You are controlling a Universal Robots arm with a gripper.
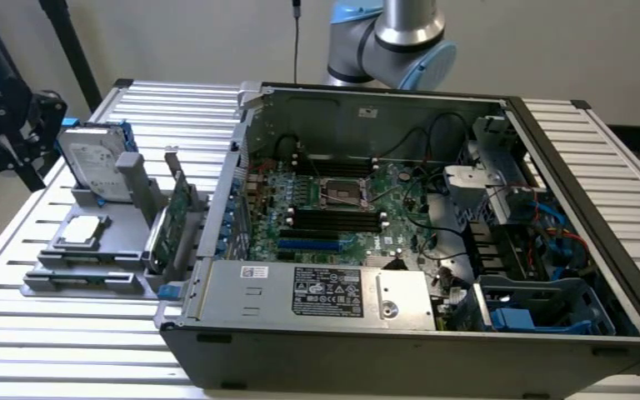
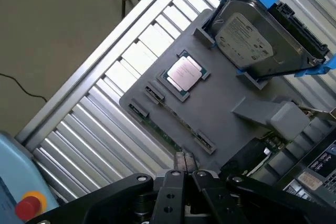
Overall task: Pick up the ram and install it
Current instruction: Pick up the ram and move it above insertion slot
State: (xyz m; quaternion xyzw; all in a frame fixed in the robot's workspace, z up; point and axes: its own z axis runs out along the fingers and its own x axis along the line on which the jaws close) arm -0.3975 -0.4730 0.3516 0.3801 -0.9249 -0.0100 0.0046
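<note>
Gripper (image 2: 185, 160), black and two-fingered, is clenched, its tips pressed together on nothing. Just beyond the tips the ram (image 2: 167, 134), a long thin green circuit-board stick, stands on edge in a slot of the flat grey plastic holder (image 2: 220, 114), with only its top edge exposed between the end clips. Risk: a descent with the jaws closed would butt that edge or a clip instead of straddling it, and a grip off the stick's middle would tilt it. Further along the holder sit a square silver processor (image 2: 184, 73) and a silver hard drive with blue rails (image 2: 249, 35). Farthest, at the centre of the exterior view, the long black memory slots (image 1: 337, 219) lie deep inside the open dark metal computer case (image 1: 409, 358); a skewed ram could jam there.
</note>
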